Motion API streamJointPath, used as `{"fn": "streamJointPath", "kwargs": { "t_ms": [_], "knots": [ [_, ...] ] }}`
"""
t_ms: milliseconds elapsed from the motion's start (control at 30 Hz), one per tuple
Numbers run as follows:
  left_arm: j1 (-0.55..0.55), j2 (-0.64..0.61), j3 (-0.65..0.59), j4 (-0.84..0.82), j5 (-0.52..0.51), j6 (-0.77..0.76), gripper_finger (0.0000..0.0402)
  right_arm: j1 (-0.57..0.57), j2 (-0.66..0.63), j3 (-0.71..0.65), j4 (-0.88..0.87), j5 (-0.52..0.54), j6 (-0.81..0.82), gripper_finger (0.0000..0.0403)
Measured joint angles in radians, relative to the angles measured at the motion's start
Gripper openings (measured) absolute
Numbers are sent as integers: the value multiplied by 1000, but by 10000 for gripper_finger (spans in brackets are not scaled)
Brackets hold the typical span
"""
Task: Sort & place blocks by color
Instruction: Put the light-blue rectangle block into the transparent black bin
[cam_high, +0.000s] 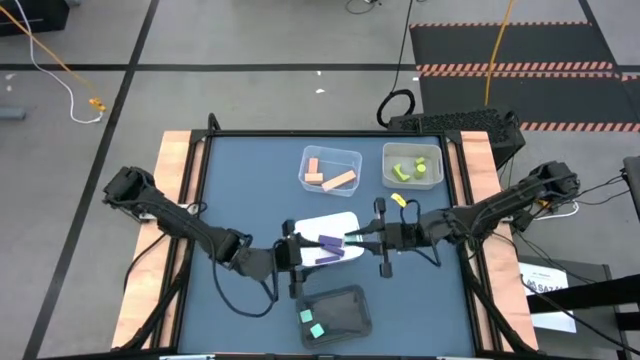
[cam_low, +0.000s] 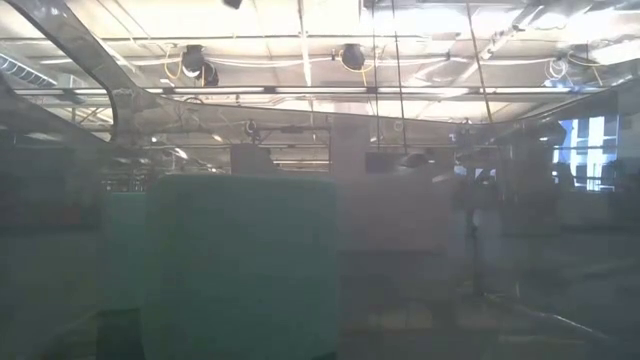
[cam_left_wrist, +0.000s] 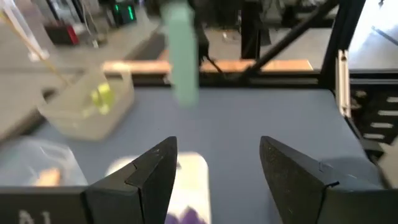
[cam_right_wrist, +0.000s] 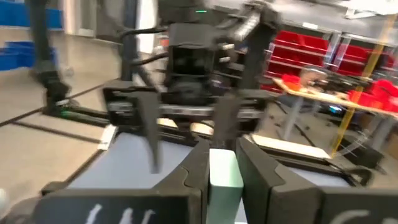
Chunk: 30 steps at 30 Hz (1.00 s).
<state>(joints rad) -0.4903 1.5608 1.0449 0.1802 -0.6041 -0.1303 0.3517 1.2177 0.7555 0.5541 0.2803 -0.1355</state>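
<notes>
Clamped between my right gripper (cam_right_wrist: 222, 163) fingers sits a light teal bar (cam_right_wrist: 224, 171), upright in the wrist view, right in front of the lens. From above, that gripper (cam_high: 352, 240) hangs over the right edge of the white tray (cam_high: 340, 222), its jaws closed on the teal piece (cam_high: 355, 239). My left gripper (cam_left_wrist: 217, 168) faces it from the other side, fingers spread wide and holding nothing; past them I see the same teal bar (cam_left_wrist: 182, 53) held up by the opposite arm. On the overhead, the left gripper (cam_high: 297, 252) sits at the white tray's left edge.

Purple blocks (cam_high: 328, 247) lie on the white tray between the two grippers. Farther out, the black tray (cam_high: 350, 316) near the table's front edge has two teal cubes (cam_high: 312, 323) by its left edge. At the back, the clear tray (cam_high: 348, 158) holds salmon-orange bars (cam_high: 330, 178), and the grey-beige tray (cam_high: 388, 170) beside it holds yellow-green pieces (cam_high: 414, 168). The yellow thing just in front of that tray is a tag on my right arm's cable. My low camera shows teal blocks from below, with the ceiling and its lights beyond.
</notes>
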Motion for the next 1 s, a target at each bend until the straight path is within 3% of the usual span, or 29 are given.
{"fn": "streamJointPath", "kwargs": {
  "t_ms": [200,333,400,733,867,1000],
  "knots": [
    [45,0,0,117,14,170,230,1,40,0,23,-50,-31,42],
    [80,0,0,158,147,221,230,0,81,0,126,-50,-60,42],
    [95,0,0,170,191,227,230,-3,109,0,186,-51,-86,42],
    [149,1,0,179,206,153,227,-7,211,0,362,-73,-140,43],
    [157,1,0,159,270,86,187,-7,214,0,376,-73,-142,43],
    [156,1,0,160,305,68,99,-6,214,0,378,-74,-139,43]
  ]
}}
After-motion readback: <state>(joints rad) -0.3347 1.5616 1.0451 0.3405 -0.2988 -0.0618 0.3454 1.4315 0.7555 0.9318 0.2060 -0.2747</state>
